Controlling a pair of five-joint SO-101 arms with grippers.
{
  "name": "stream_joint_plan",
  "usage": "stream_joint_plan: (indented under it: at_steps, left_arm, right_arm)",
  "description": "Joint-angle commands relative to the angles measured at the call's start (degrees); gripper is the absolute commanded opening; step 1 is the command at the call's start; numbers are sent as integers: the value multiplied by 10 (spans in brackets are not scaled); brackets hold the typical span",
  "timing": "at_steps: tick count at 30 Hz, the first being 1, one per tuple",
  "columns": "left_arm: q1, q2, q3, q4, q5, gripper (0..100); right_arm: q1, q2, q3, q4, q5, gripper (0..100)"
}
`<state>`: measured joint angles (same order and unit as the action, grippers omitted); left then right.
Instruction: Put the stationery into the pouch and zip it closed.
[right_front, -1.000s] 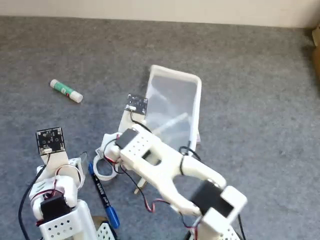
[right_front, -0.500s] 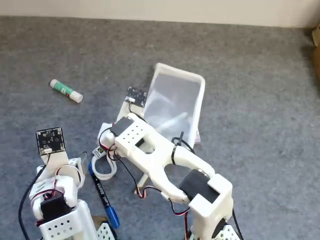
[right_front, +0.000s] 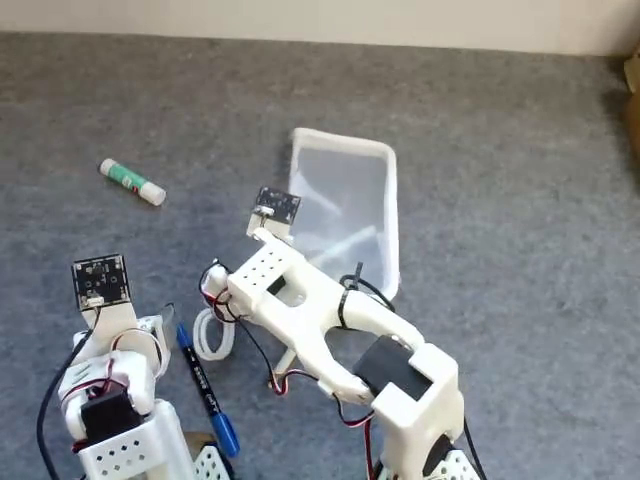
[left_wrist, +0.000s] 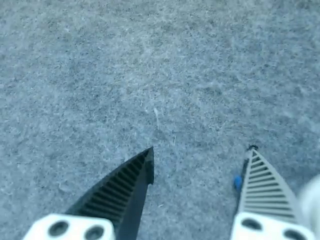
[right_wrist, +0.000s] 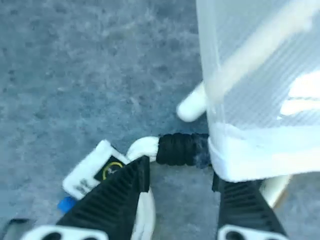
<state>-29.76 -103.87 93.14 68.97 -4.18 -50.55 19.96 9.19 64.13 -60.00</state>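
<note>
The pouch (right_front: 345, 200) has swung within the last second: its far end tipped right, and now sits further left and squarer, turned by the right arm at its near corner. That looks like lining up the mouth, not filling. The right end effector (right_wrist: 181, 172) is parted, straddling the black zip cord (right_wrist: 182, 148) there. The left end effector (left_wrist: 200, 150) gapes wide over bare bench (left_wrist: 150, 60), the pen (right_front: 205, 385) just beside it. The glue stick (right_front: 132, 182) lies well apart.

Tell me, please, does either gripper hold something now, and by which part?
The left gripper is open and holds nothing. The right gripper stands open at the pouch corner by its black loop; no grip can be told.
</note>
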Motion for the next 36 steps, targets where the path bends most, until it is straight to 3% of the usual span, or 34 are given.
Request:
stream_joint_plan:
  at_steps: [1,8,18,25,31,36]
  left_arm:
    - [-6,-7,-29,-15,6,274]
    - [-6,-7,-29,-15,6,274]
    - [-6,-7,-29,-15,6,274]
    - [-6,-7,-29,-15,6,274]
    - [-6,-7,-29,-15,6,274]
    - [-6,-7,-29,-15,6,274]
  right_arm:
    - [18,3,-1,55,1,212]
    - [40,0,-28,115,46,213]
    - [42,0,-181,271,69,213]
    - [39,0,-192,250,65,213]
    - [43,5,-186,137,-5,213]
    - [48,5,-182,123,-48,214]
